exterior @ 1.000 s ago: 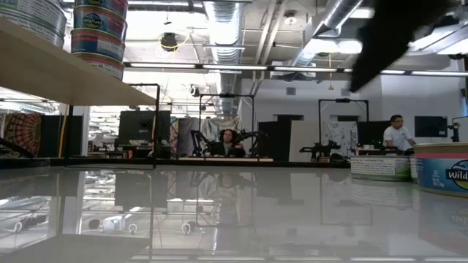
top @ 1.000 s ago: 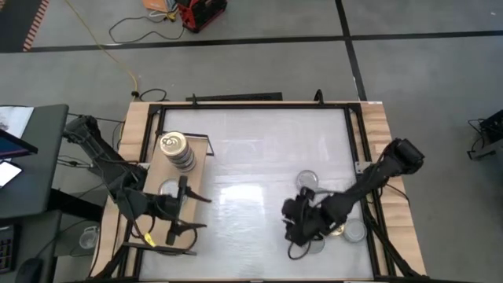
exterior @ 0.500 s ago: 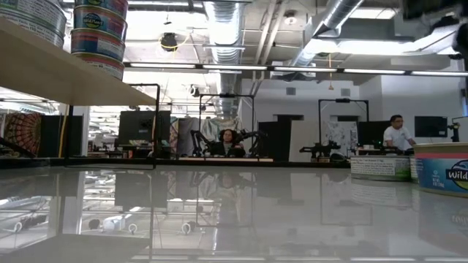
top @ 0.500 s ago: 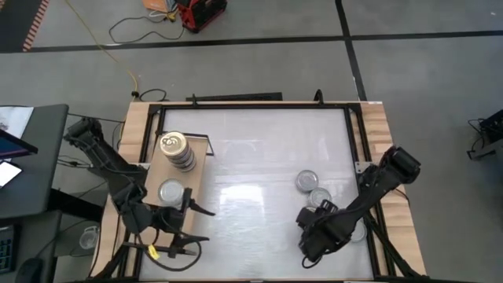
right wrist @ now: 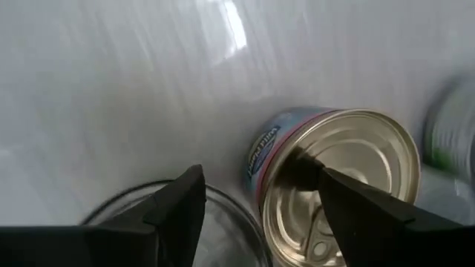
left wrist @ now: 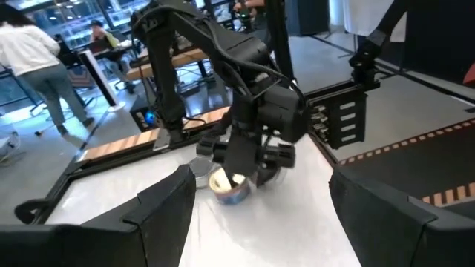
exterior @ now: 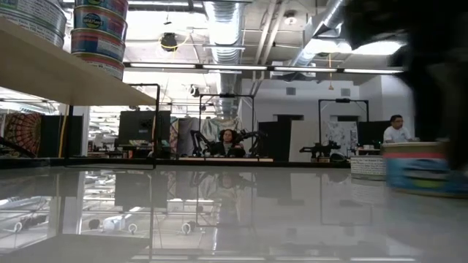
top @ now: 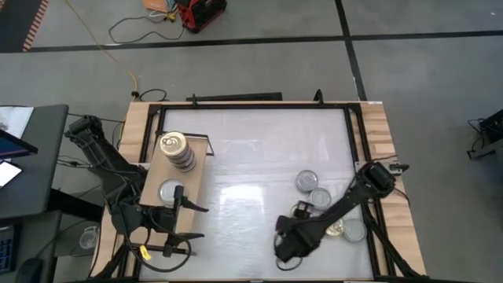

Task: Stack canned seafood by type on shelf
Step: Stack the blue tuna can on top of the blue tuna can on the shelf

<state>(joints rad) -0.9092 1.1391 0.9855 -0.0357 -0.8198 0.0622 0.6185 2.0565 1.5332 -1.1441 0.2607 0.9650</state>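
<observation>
The shelf [top: 198, 177] stands at the table's left and carries a stack of tins [top: 177, 151] plus a single silver-topped tin [top: 169, 191]. My left gripper [top: 187, 221] hovers open and empty at the shelf's near end. My right gripper [right wrist: 256, 204] points steeply down near the table's near right, open, over a gold-topped tin with a blue label [right wrist: 338, 182]. Other loose tins [top: 306, 182] [top: 320, 196] [top: 354, 230] lie on the table beside the right arm. My right gripper comes at the gold-topped tin from above, slanting. One fingertip [right wrist: 315, 172] lies over the tin's gold top [right wrist: 356, 159], inside its rim, and seems to touch it. The other finger [right wrist: 182, 204] stands beside the blue wall, apart from it. The tin is on the table.
A round plain-topped tin [right wrist: 185, 222] lies right under the right gripper. Black frame bars [top: 355, 149] and wooden strips edge the white tabletop [top: 251, 165]. The middle of the table lies between the arms. People and desks [exterior: 228, 142] show in the room beyond.
My right gripper has sunk toward the table and tipped to point steeply down, shifting toward the near edge. In the low view the blue-labelled tin has slid sideways toward the picture's left. My left gripper has drifted a little toward the near edge.
</observation>
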